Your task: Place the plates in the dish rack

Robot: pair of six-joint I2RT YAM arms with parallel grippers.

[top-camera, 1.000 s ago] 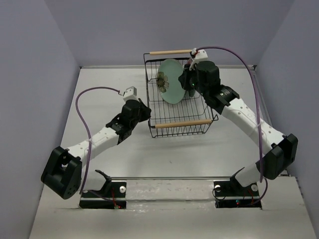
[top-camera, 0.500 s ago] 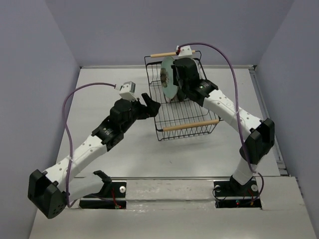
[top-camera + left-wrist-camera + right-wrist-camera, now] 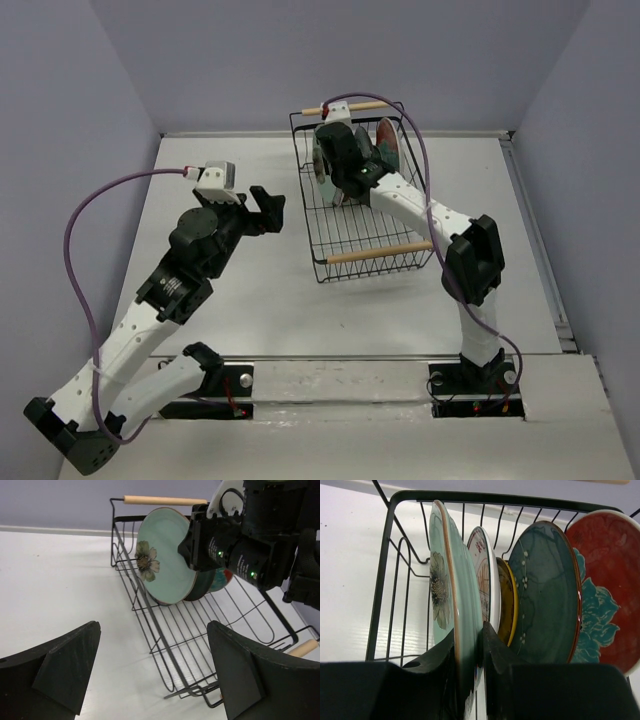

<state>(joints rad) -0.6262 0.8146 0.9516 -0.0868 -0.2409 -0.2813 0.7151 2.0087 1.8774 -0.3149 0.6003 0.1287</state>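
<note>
**Last plate going in, nearly done**

Top view: the rack [image 3: 340,238] sits far back on the worktop [image 3: 300,310], with our left gripper [image 3: 270,208] spread wide and empty beside it. The right gripper [image 3: 328,172] reaches inside, hiding much of what's in it.

Left wrist: the mint plate [image 3: 162,555] stands upright in the rack.

Right wrist: that gripper pinches its rim. The white plate [image 3: 485,570], amber plate [image 3: 507,600], teal plate [image 3: 545,590] and red plate [image 3: 607,580] stand behind. We count five; the sixth we can't make out. Left to do, we reckon: let go.
</note>
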